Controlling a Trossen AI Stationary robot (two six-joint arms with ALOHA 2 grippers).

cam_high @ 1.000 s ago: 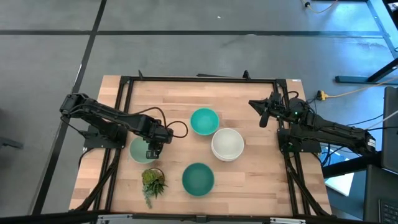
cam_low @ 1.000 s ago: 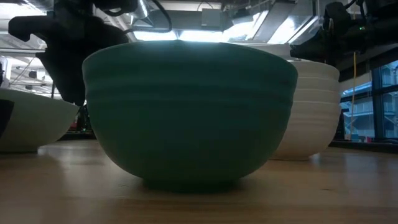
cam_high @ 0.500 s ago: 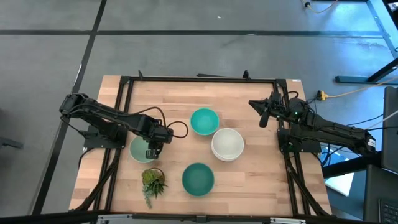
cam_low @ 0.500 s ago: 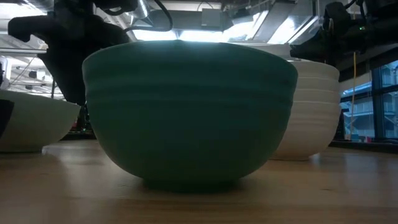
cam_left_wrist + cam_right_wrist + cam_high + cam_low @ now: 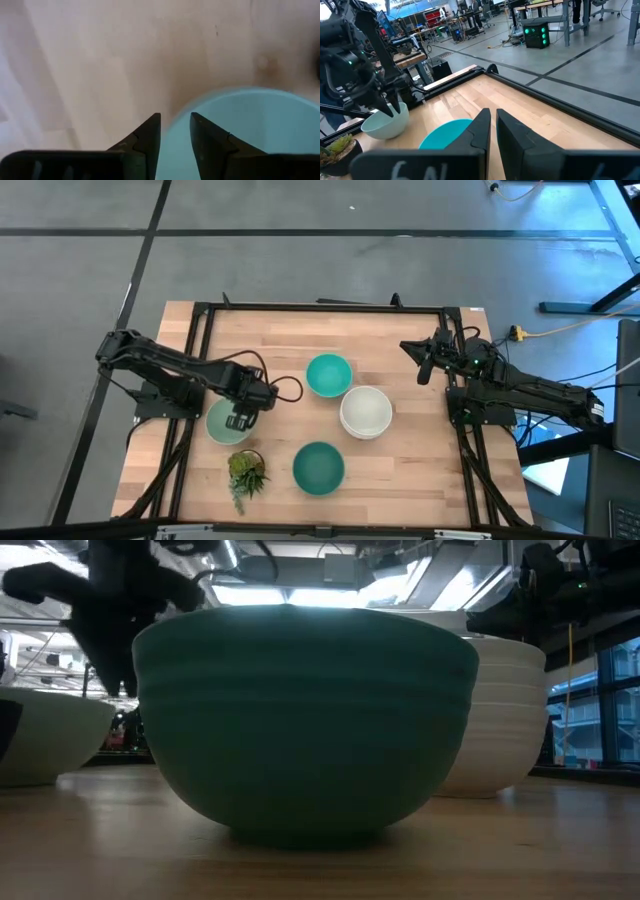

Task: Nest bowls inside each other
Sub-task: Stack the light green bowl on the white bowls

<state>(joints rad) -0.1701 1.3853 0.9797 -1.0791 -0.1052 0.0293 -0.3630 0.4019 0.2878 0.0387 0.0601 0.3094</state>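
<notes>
The pale mint bowl sits at the table's left, with my left gripper part open over its right-hand rim. A bright teal bowl, a stack of white bowls and a darker teal bowl stand on their bases mid-table. My right gripper waits, shut, over the far right part of the table and touches nothing. My left gripper is over the mint bowl's rim on the side facing the table's middle. Both fingers are above the bowl's rim, coming from above and pointing down. The bowl stays upright on the table.
A small green potted plant stands just nearer than the mint bowl. The black frame rails run along the table's left, far and right sides. Bare wood lies between the bowls and the right rail.
My left gripper has moved a little toward the table's left edge, part open over the rim. The mint bowl has shifted with it a short way left, staying upright. The other bowls and the right arm have kept still.
</notes>
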